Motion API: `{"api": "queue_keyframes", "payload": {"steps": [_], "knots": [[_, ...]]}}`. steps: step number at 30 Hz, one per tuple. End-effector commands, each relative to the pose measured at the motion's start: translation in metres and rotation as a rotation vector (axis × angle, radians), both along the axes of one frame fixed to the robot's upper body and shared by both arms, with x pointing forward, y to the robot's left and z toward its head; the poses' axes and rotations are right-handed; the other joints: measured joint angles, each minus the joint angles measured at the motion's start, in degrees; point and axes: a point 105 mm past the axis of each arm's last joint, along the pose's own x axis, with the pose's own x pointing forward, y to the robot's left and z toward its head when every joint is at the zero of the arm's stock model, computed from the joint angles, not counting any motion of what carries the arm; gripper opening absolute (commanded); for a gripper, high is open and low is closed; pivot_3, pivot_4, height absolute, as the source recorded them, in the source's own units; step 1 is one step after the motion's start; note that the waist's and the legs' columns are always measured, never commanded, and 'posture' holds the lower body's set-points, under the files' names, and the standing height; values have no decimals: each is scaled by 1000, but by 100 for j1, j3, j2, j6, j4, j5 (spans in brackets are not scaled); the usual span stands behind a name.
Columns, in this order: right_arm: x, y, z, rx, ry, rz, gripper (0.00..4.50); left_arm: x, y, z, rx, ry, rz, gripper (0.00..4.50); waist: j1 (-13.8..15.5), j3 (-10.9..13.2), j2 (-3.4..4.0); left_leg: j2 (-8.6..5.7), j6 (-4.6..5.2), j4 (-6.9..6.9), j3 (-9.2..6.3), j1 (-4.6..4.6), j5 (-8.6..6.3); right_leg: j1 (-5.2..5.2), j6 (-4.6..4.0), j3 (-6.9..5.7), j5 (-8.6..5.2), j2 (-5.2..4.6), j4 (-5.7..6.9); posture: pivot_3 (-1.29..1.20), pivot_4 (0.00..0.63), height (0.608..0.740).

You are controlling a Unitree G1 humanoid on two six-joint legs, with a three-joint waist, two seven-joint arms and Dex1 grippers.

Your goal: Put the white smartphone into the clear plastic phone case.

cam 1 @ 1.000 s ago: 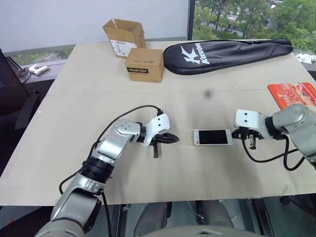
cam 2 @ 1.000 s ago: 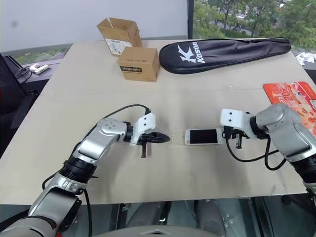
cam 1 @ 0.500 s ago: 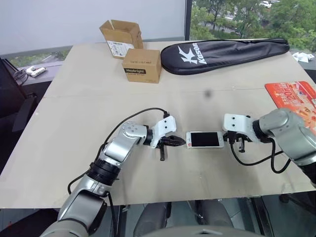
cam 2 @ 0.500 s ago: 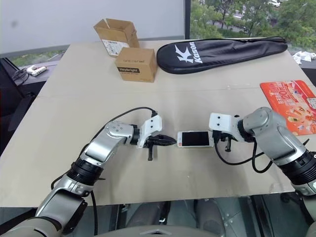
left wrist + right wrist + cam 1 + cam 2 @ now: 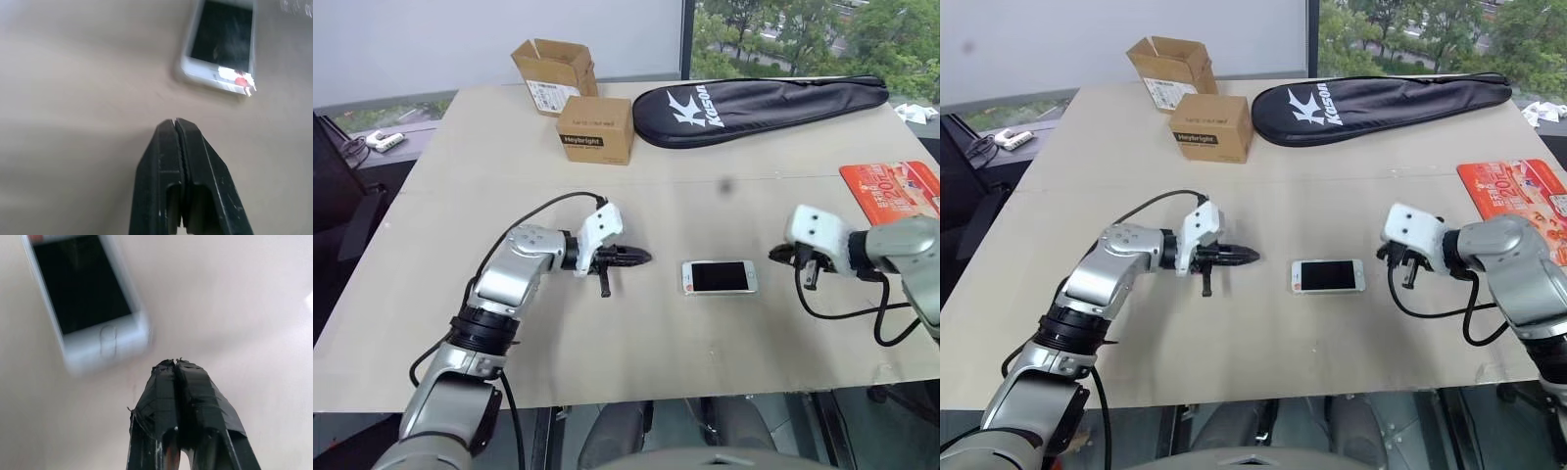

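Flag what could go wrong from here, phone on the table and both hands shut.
1. The white smartphone lies flat between the left hand and the right hand, neither touching it; any push with a shut hand may slide it instead of seating it.
2. The clear plastic phone case is hard to make out around the phone, so seating can't be confirmed.

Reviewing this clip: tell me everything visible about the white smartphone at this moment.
The white smartphone is a small flat rectangle with rounded corners, a white bezel and a dark, unlit screen. It lies screen up on the beige table, long side across the view, between the two grippers. A thin glinting rim around it suggests a clear shell, though that is hard to confirm. Nothing grips it: the left gripper and the right gripper are shut and apart from it.
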Motion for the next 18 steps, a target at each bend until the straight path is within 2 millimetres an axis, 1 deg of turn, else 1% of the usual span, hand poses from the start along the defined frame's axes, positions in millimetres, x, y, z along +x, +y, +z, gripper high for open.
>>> {"api": "queue_keyframes", "payload": {"steps": [1,3,7,11,12,15,18], "knots": [[-4,-4,20,272,-118,-130,37,-13,-24,18,-103,-12,-63,0,37,-6,-9,0,0,0,-1,-1,0,-1,0,0,0,0,0,0,150,740],[-12,3,8,390,-100,-156,37,-20,-36,15,-128,8,-89,0,80,-8,-12,0,-1,0,-9,-2,-1,2,0,-6,0,1,-2,0,150,740],[-18,8,-18,483,-56,-201,37,-23,-47,7,-125,25,-108,0,108,-4,-4,-2,-3,-3,6,0,-1,-9,-1,11,0,4,12,0,150,740],[-20,11,-30,513,-38,-208,37,-25,-52,2,-111,29,-136,0,62,-4,-3,-1,7,-2,31,22,-7,-3,-1,32,-1,11,29,0,150,740],[-20,12,-32,519,-35,-213,37,-25,-53,-1,-96,26,-141,0,46,-4,-3,0,21,-2,31,28,-15,2,0,31,-1,13,30,0,150,740],[-19,12,-43,518,-14,-227,37,-26,-61,-10,-74,25,-158,0,14,-4,-3,0,21,-2,30,34,-15,8,0,30,-1,23,31,0,150,740],[-21,15,-55,540,24,-229,37,-34,-70,-23,-36,32,-189,0,4,-4,-4,0,0,-1,32,33,-2,8,0,31,-1,22,30,0,150,740]]}}
